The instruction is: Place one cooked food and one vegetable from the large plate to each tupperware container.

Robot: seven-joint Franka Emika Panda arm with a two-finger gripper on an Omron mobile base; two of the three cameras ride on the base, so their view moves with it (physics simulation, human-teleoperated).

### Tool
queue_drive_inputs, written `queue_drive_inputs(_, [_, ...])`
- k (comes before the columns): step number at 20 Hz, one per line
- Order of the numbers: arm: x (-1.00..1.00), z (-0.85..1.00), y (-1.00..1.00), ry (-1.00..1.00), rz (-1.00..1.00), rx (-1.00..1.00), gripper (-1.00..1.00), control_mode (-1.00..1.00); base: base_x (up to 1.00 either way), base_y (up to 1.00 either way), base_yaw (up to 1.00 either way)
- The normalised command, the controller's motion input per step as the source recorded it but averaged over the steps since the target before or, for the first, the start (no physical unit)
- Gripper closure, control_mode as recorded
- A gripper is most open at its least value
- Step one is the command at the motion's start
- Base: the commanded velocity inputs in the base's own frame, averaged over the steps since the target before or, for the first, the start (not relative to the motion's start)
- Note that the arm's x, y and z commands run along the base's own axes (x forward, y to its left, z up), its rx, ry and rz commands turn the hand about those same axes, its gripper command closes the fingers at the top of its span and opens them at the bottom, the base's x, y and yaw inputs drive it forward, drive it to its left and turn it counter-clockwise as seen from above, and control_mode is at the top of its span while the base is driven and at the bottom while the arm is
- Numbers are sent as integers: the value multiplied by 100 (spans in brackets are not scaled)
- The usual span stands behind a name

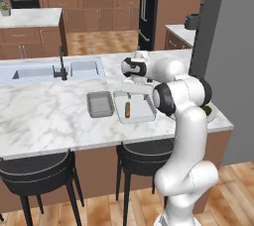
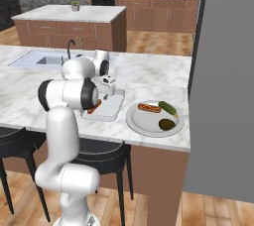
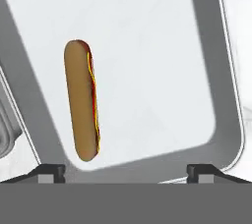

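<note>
Hot dog (image 3: 82, 101) lies lengthwise in larger tray (image 3: 206, 46), tool (image 3: 126, 171) fingers apart above it

larger tray (image 3: 231, 134) floor: bare right of hot dog (image 3: 82, 101) | obstacle: raised rim all round

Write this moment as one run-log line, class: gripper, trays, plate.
gripper: open above larger tray | hot dog: lying in larger tray | small tray: no food seen | large plate: hot dog, two vegetables
</note>
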Motion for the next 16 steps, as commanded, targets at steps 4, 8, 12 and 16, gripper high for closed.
queue_drive_inputs(4, [-88, 34, -75, -5, -18, 0, -100, -100, 0, 0, 0])
queue_drive_inputs(8, [-77, 10, -85, -5, -28, 0, -100, -100, 0, 0, 0])
queue_drive_inputs(12, [-78, 0, -77, -24, -28, 0, -100, -100, 0, 0, 0])
queue_drive_inputs(16, [-55, 13, -82, -11, -24, 1, -100, -100, 0, 0, 0])
